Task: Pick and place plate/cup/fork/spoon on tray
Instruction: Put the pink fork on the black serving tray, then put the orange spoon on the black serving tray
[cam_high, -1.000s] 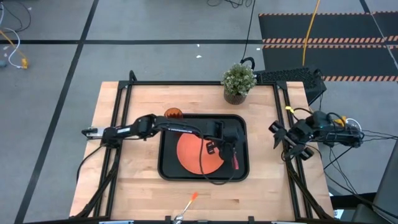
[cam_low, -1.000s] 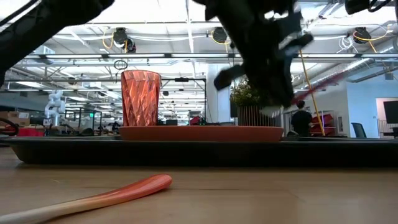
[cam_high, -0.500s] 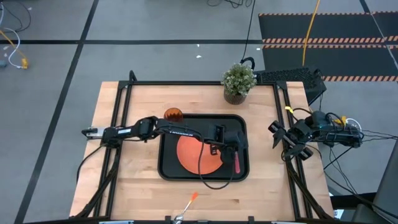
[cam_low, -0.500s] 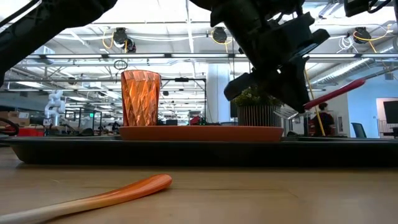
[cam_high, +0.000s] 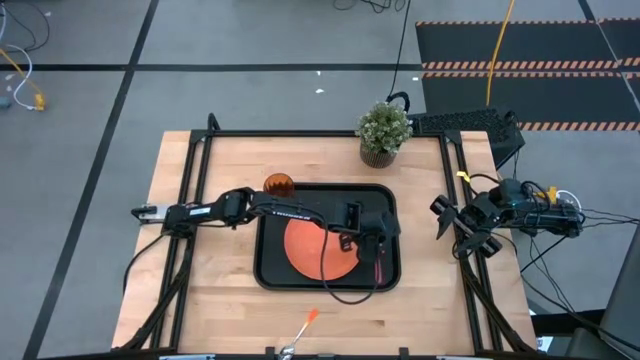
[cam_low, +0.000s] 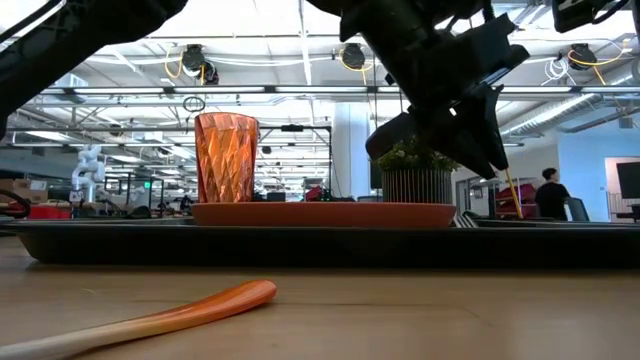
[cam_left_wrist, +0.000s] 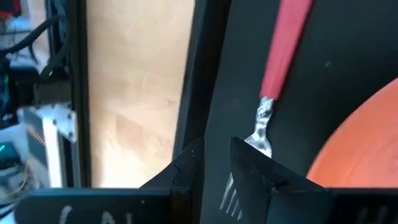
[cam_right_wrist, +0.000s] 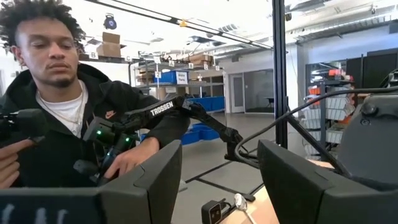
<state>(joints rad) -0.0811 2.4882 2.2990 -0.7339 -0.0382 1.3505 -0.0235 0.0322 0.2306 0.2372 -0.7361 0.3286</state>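
The fork (cam_left_wrist: 283, 56), with its pinkish-red handle, lies flat on the black tray (cam_high: 262, 270), to the right of the orange plate (cam_high: 310, 250). My left gripper (cam_left_wrist: 214, 149) slants down over the fork's tine end, its fingers a little apart. The amber cup (cam_high: 278, 183) stands upright at the tray's far left corner. The orange-handled spoon (cam_high: 303, 328) lies on the table near its front edge. My right gripper (cam_right_wrist: 217, 180) waits open at the table's right side (cam_high: 450, 222), pointing up into the room. My left gripper stands at the fork's tines (cam_left_wrist: 260, 127), slanting down from the table's left. The finger (cam_left_wrist: 249, 165) hides the middle of the fork's head, so I cannot tell whether it touches the fork. The fork lies flat on the tray floor, its handle pointing away from the gripper.
A potted green plant (cam_high: 383, 130) stands at the table's far edge, behind the tray. A black frame (cam_high: 200, 160) runs along the table's sides. A person shows in the right wrist view, beyond the table.
The fork's handle stuck up at a slant over the tray's right part. It has sunk flat onto the tray floor, and only the fork's tines still show above the rim in the low view. My left gripper has tipped a little above it.
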